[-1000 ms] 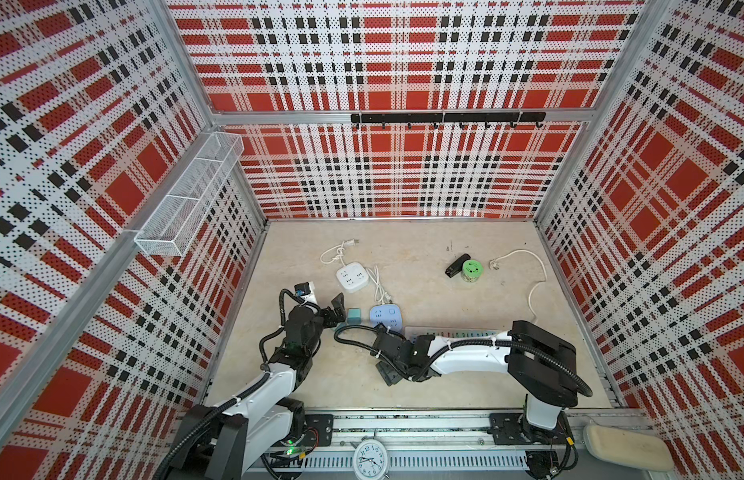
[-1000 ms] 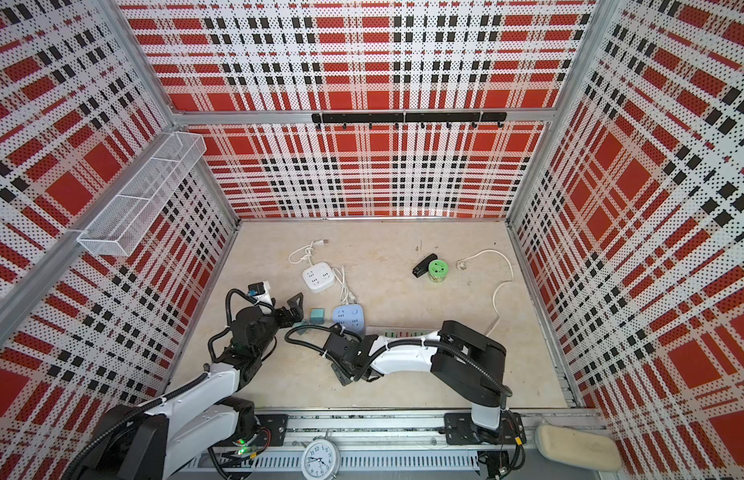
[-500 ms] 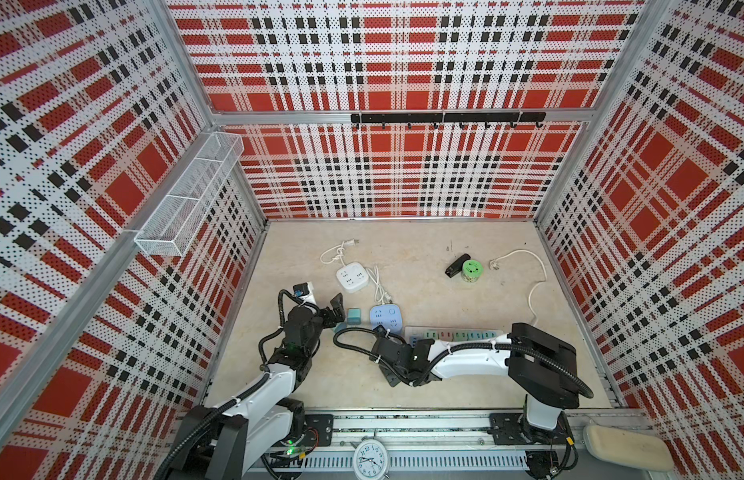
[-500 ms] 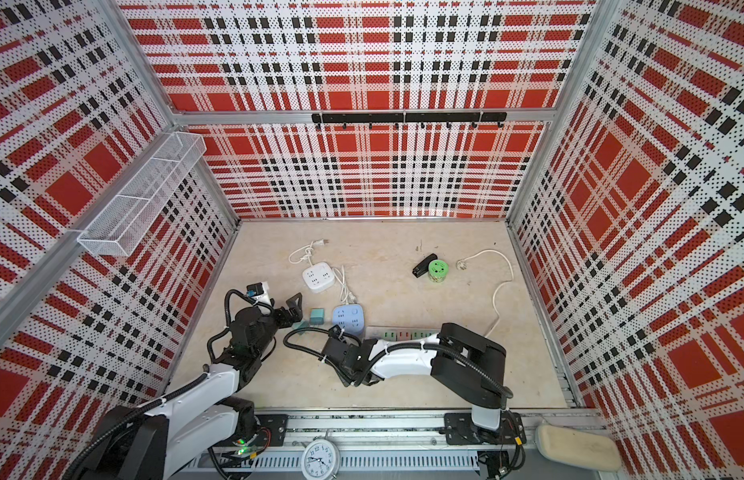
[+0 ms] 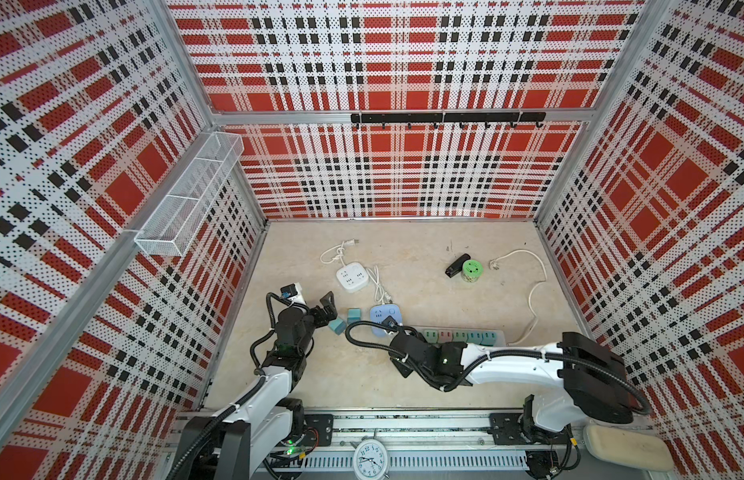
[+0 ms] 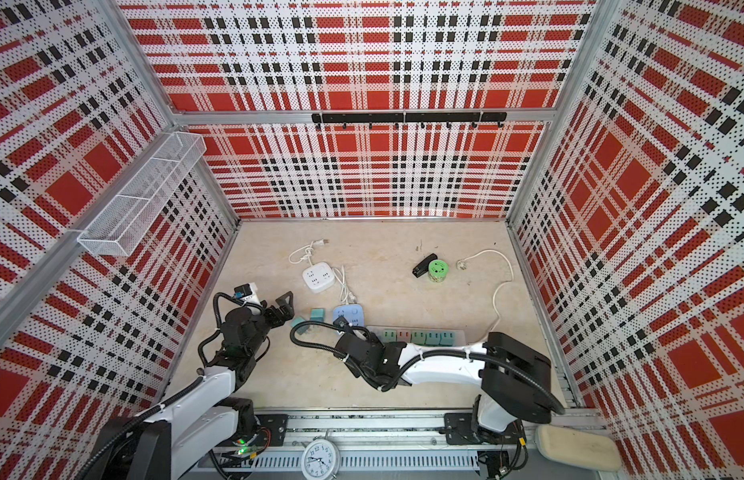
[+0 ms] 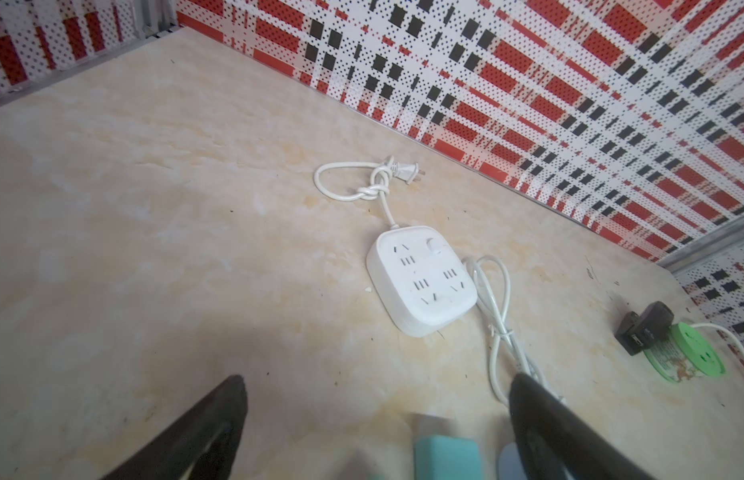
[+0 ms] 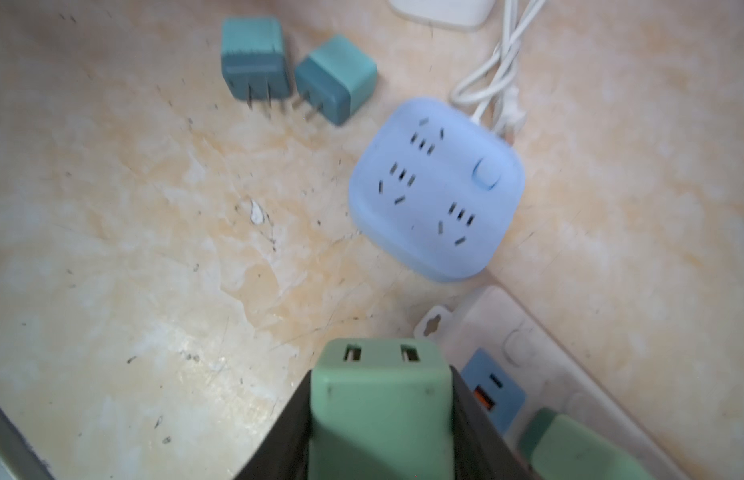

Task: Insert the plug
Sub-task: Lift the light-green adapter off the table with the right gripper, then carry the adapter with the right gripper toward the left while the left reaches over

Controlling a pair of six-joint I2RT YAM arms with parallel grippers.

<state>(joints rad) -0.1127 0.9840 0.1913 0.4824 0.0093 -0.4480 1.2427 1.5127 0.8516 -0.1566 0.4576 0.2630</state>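
Though the right gripper (image 8: 380, 415) gripped a green plug (image 8: 378, 374), the blue socket (image 8: 436, 187) just ahead of it stood empty, insertion apparently undone; the left gripper (image 7: 376, 380) gaped, holding nothing.

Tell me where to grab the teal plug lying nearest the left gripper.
Probably take the teal plug by its boxy body, coming down from above and closing across the two side faces. It lies flat, prongs level with the table, so keep clear of that end.
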